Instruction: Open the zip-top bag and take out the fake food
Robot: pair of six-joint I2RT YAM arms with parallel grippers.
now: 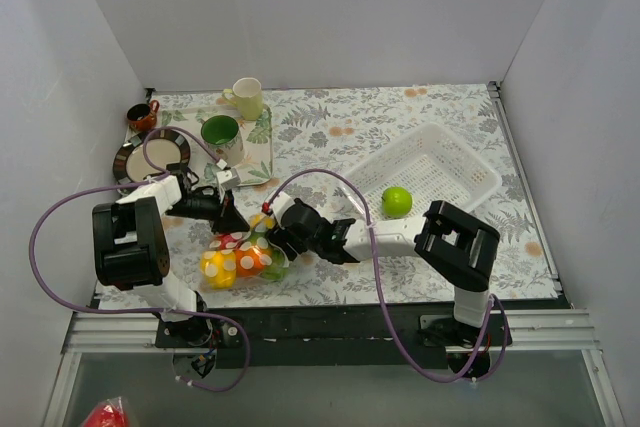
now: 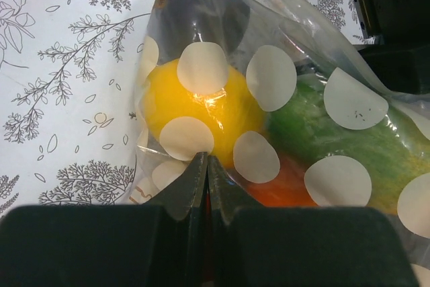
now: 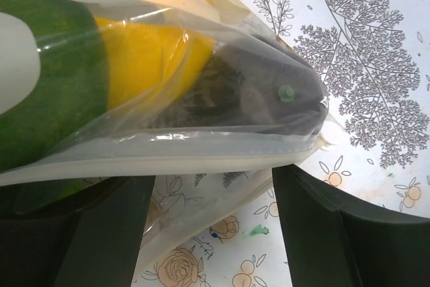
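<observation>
Now | zip-top bag [image 1: 240, 259] lies on counter [image 1: 400, 127] between both arms, fake food [image 2: 201, 112] inside | left jaws pinched shut on its film | right jaws wide astride zip strip [image 3: 201, 156] | advice: right should nip 1 lip only, then peel apart slowly, left anchoring.

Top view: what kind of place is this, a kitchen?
Probably a robot test booth, not a kitchen: plain white walls box in the leaf-print table, and a left arm and a right arm are bolted along its near edge.
</observation>
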